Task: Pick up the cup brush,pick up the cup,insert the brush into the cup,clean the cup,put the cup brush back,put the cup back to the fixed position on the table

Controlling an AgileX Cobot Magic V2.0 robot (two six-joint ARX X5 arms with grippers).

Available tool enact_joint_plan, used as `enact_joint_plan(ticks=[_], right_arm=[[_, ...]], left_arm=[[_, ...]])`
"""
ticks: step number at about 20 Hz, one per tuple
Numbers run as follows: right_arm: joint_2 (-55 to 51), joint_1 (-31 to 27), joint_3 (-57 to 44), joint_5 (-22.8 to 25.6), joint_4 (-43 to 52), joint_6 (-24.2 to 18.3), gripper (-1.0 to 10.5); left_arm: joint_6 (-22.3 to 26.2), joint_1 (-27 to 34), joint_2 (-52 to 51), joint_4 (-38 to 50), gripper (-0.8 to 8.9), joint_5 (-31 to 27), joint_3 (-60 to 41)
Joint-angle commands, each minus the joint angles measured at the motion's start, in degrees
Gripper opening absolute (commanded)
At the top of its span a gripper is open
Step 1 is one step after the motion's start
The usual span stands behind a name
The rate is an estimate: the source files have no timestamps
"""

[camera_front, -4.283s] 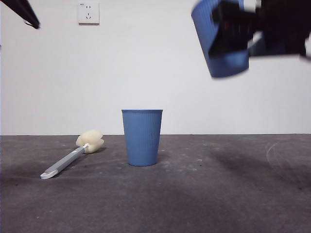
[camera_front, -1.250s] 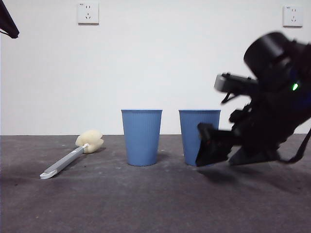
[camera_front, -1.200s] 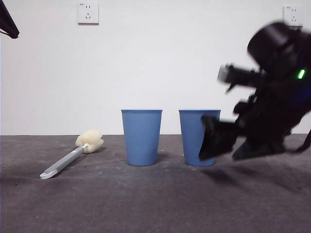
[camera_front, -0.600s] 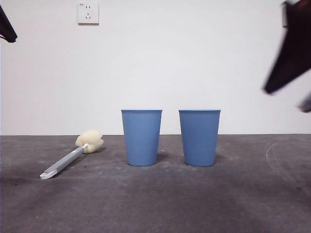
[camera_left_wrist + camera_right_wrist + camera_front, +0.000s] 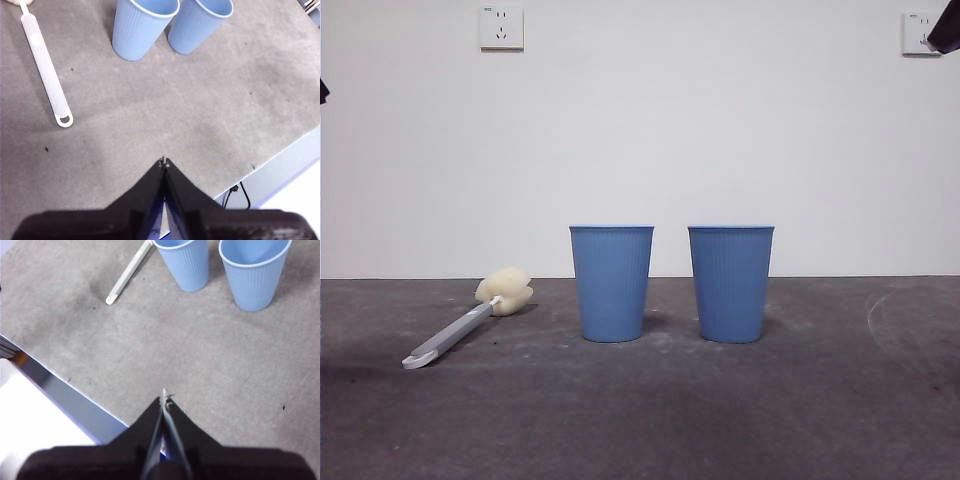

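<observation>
Step in hand: we judge the sequence finished; brush and cups all rest on the tabletop (image 5: 820, 410) and nothing is held.
Cup brush (image 5: 468, 320): lies flat, well to one side of the cups, sponge head toward the wall, white handle tip toward the camera. The left wrist view shows its handle (image 5: 46, 80) clear of both cups.
Cup (image 5: 731, 283): upright, mouth up, standing just beside the second blue cup (image 5: 612, 283); the two are apart, not touching. We take the cup farther from the brush as the one handled, but they look identical.
Left end effector (image 5: 163, 165): jaws together at the tips, clamped on nothing, held high above the tabletop and well back from the objects.
Right end effector (image 5: 164, 399): jaws together, nothing between them, also raised and well clear.
Front view: only a dark tip shows at each top corner.
Next move: we see no further handling required; both arms need only draw back to their rest positions clear of the cups.
</observation>
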Motion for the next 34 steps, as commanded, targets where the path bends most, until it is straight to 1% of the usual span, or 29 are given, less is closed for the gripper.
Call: enact_joint_plan(ticks=[1,9,12,13,14,16,18,19,20,21,25,27,29,32,34], right_arm=[[0.2,0.0,0.5,0.5,-1.0,0.2,0.0],[0.2,0.0,0.5,8.1,-0.8,0.2,0.0],[0.2,0.0,0.5,11.1,-0.8,0.2,0.0],[0.2,0.0,0.5,12.0,-0.8,0.2,0.0],[0.2,0.0,0.5,12.8,-0.8,0.2,0.0],[0.2,0.0,0.5,14.3,-0.8,0.2,0.0],[0.2,0.0,0.5,15.0,-0.8,0.2,0.0],[0.2,0.0,0.5,15.3,-0.8,0.2,0.0],[0.2,0.0,0.5,15.3,-0.8,0.2,0.0],[0.2,0.0,0.5,15.3,-0.8,0.2,0.0],[0.2,0.0,0.5,15.3,-0.8,0.2,0.0],[0.2,0.0,0.5,15.3,-0.8,0.2,0.0],[0.2,0.0,0.5,15.3,-0.8,0.2,0.0],[0.2,0.0,0.5,15.3,-0.8,0.2,0.0],[0.2,0.0,0.5,15.3,-0.8,0.2,0.0]], left_arm=[[0.7,0.0,0.0,0.5,-0.04,-0.1,-0.2],[0.7,0.0,0.0,0.8,-0.04,-0.2,-0.2],[2.1,0.1,0.4,3.3,-0.04,-3.2,-0.2],[4.6,0.1,0.6,3.8,-0.04,-4.5,-0.2],[6.0,0.1,0.7,4.5,-0.04,-5.9,-0.2],[8.9,0.1,0.7,10.2,-0.04,-12.1,-0.2],[15.3,0.7,-0.1,17.8,-0.04,-18.6,-0.3],[19.7,2.3,-1.8,20.9,-0.04,-21.9,-0.4],[22.4,4.2,-3.1,23.5,-0.04,-22.7,-1.1],[24.0,6.8,-5.0,26.6,-0.04,-22.3,-2.6],[24.3,17.5,-14.3,37.7,-0.04,-22.3,-13.9],[24.2,20.3,-18.7,39.3,-0.04,-22.3,-19.5],[23.6,21.7,-23.1,39.4,-0.04,-22.3,-25.0],[20.4,23.0,-29.1,39.4,-0.04,-22.3,-32.7],[19.1,23.3,-31.9,39.3,-0.04,-22.3,-36.1]])
